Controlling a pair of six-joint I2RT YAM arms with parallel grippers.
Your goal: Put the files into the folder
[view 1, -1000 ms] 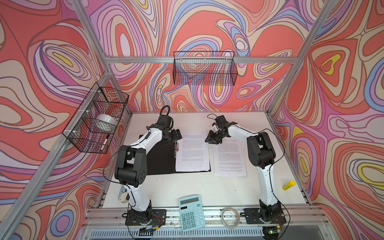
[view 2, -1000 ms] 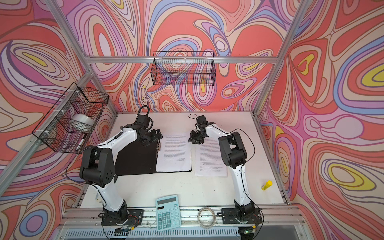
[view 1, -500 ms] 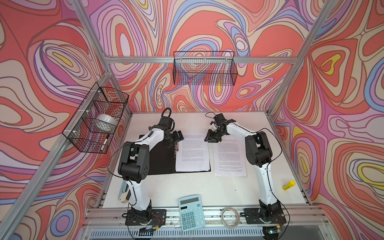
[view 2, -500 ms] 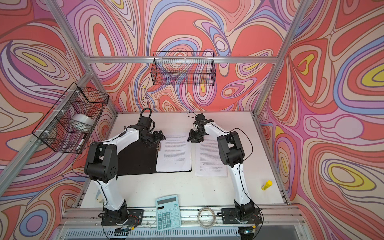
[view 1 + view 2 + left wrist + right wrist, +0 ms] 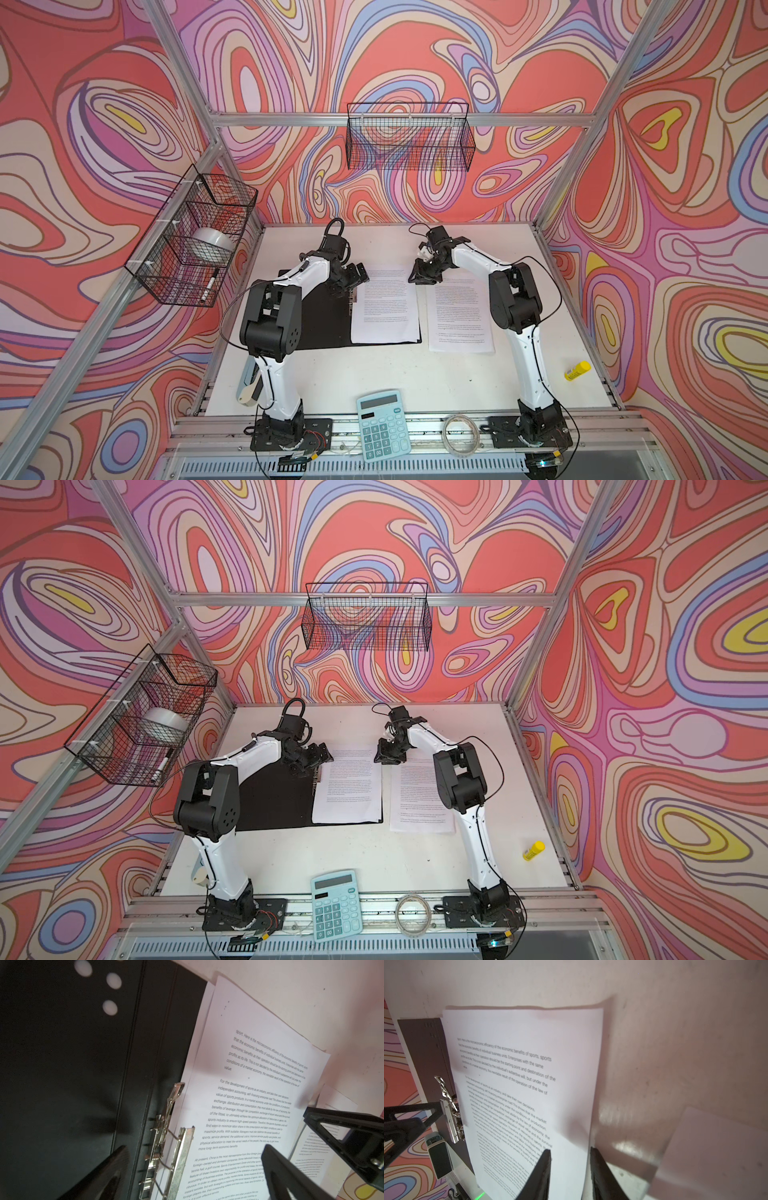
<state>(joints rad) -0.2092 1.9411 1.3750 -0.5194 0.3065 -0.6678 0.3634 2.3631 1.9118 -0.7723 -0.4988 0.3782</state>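
The left pincer (image 5: 354, 277), spread wide, hung over the metal spine clip (image 5: 182, 1157) of the open black flat folder (image 5: 320, 320). The right pincer (image 5: 570, 1153), partly spread, straddled the side edge of the white printed sheets (image 5: 384, 307) lying in it. Both arms reached forward, elbows raised, toward the far edge of the white tabletop (image 5: 395, 374), amid swirl-patterned walls (image 5: 415, 62). The sheets read "economic benefits of sports".

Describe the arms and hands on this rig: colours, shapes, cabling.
Left arm and right arm match: white tapered links, bulky black joint housings, black base plates, thin black cables looping alongside. Left hand and right hand: black, two flat triangular fingers with cut-outs.
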